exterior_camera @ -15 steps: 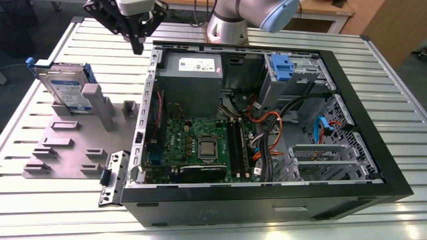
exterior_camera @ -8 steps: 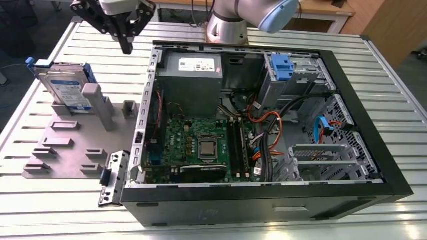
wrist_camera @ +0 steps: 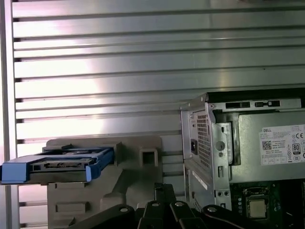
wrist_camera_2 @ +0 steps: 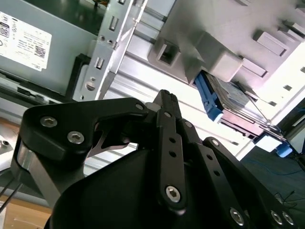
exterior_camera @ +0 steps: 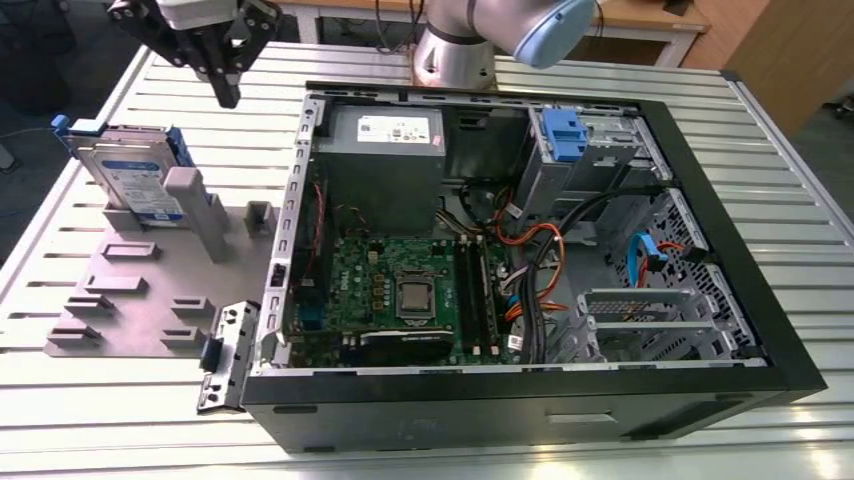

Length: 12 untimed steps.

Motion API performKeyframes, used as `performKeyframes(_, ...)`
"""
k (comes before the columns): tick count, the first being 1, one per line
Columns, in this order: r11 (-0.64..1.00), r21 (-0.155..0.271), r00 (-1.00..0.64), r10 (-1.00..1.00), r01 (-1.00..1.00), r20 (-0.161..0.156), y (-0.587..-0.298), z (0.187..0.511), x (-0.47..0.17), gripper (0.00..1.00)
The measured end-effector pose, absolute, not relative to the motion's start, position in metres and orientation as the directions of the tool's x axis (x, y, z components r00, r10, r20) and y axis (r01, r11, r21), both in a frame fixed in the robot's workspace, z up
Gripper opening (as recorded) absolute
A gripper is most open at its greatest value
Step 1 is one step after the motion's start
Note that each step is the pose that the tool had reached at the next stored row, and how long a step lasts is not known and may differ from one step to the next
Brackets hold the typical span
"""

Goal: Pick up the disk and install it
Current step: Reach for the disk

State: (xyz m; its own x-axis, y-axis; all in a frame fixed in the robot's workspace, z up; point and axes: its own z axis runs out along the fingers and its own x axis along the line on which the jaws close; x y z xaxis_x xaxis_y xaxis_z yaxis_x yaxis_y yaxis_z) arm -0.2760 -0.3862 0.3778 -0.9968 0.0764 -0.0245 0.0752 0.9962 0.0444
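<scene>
Slatted metal desk, open computer case mid-frame. Disk on edge in grey holder, upper left of exterior view. Hand hovers above, toward exterior view's right, fingers pinched together, holding nothing. Risk: coming down closed, tips hit disk, tip it over. Holder post crowds grip; case wall close beside.

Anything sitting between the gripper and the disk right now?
Nothing. In the exterior view, the stretch between the gripper and the disk is bare slatted table.

Little text legible beyond 'DELL' on PSU box; tiny print on PSU box sticker & disk label.
</scene>
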Motion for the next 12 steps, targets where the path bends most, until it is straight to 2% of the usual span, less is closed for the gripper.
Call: performKeyframes(12,0.996,0.044,-0.997,0.076,0.075,-0.024,-0.383,0.375,-0.317,0.11)
